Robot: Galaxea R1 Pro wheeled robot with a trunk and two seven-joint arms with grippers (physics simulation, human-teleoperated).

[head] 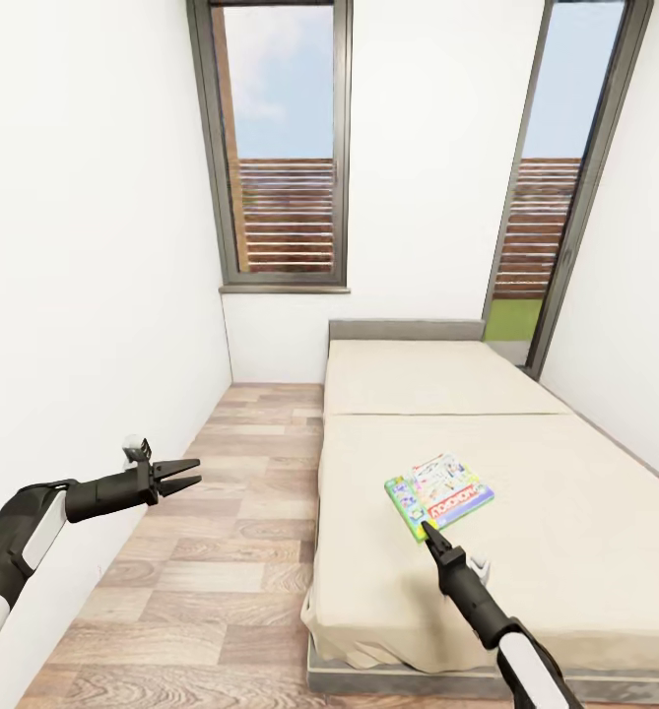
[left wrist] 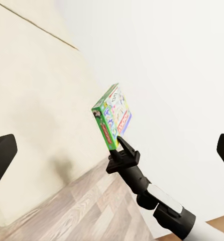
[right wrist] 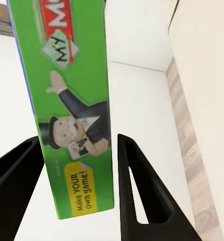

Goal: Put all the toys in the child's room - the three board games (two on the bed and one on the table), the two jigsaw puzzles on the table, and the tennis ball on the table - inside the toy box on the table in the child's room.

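- Bedroom walls of plain white were seen around a low bed (head: 565, 551) with a beige cover, set against the far wall under two tall windows (head: 282, 148).
- Wood-plank floor (head: 221, 551) was seen beside the bed, on the robot's left.
- One board game (head: 439, 491), a flat box with a green edge and a colourful lid, was seen over the near part of the bed, its near edge at the tip of the right pincer (head: 428, 533).
- In the right wrist view the box's green edge (right wrist: 74, 110), printed with a top-hatted figure and "Make YOUR own game!", was found between the two black fingers (right wrist: 134, 191); one finger was pressed on the box, the other just beside it, so the right pincer was read as pinching the board game.
- From the left wrist view the box (left wrist: 112, 122) was seen tilted, held at the end of the right arm.
- The left pincer (head: 183, 477) was held out over the floor, well apart from the bed, its fingers spread and nothing between them.
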